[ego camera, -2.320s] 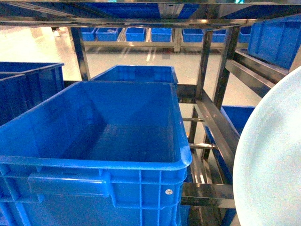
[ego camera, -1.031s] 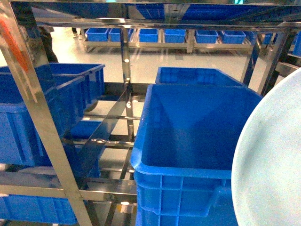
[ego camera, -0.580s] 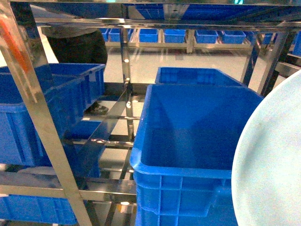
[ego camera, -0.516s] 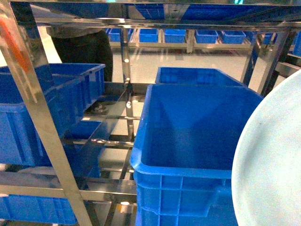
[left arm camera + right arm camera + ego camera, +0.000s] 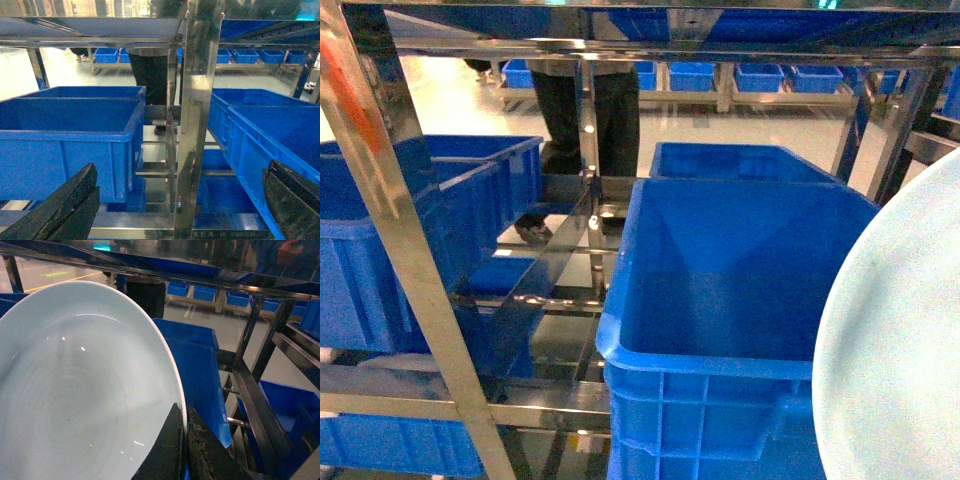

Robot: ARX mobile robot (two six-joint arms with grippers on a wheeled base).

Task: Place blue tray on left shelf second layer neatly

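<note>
The blue tray [image 5: 895,350], a pale sky-blue shallow dish, stands on edge and fills the right edge of the head view. In the right wrist view the blue tray [image 5: 75,390] shows its smooth inside, and my right gripper [image 5: 184,440] is shut on its rim, one black finger on each side. The left shelf [image 5: 410,270] is a shiny steel rack with a slanted upright at the near left and rails behind it. My left gripper [image 5: 182,167] is open and holds nothing; a steel upright [image 5: 200,100] of the rack stands straight ahead of it. Neither gripper itself shows in the head view.
A large deep-blue crate [image 5: 730,300] sits on the rack right in front, a second crate behind it. More blue crates [image 5: 380,240] fill the level at the left. A person's dark legs [image 5: 590,110] stand behind the rack. A top rail [image 5: 200,277] passes close above the tray.
The head view has swung since 2.3 s ago, bringing the slanted upright in at the left and the big crate to the right. A person has walked in behind the rack. The tray stays gripped.
</note>
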